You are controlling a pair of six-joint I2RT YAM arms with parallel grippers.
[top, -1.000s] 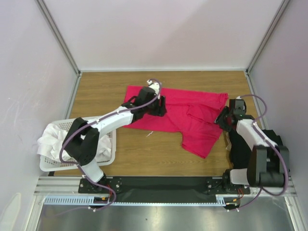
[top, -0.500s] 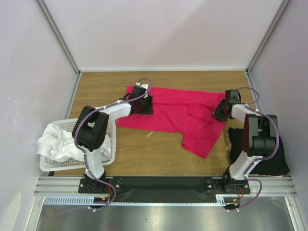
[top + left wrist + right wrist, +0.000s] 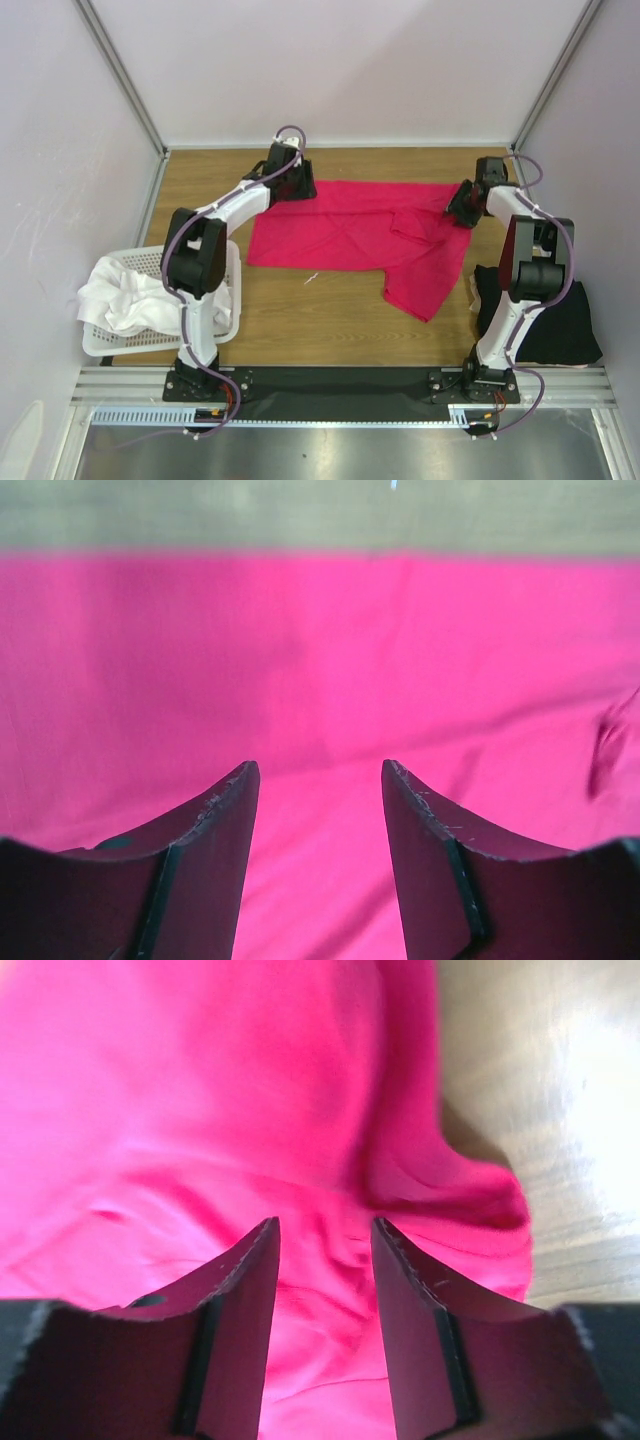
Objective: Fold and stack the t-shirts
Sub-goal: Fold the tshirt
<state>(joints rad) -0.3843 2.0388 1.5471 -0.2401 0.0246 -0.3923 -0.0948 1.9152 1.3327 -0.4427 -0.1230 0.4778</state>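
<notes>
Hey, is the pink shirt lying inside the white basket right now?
No, the pink shirt lies partly folded on the wooden table, while the basket holds white cloth.

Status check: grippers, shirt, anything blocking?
Both open: left gripper, right gripper, at pink shirt's far corners. Shirt partly folded, right side rumpled, far side folded over onto the body. Nothing on it; black shirt off to the right.

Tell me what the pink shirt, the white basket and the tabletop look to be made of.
Pink shirt: soft matte fabric, probably a cotton-like knit; it lies limp with creases and folds.
White basket: rigid, likely plastic; its wall shows a lattice of holes.
Tabletop: brown wood grain with a slight sheen, solid wood or wood-look laminate; the pictures cannot settle which.
</notes>
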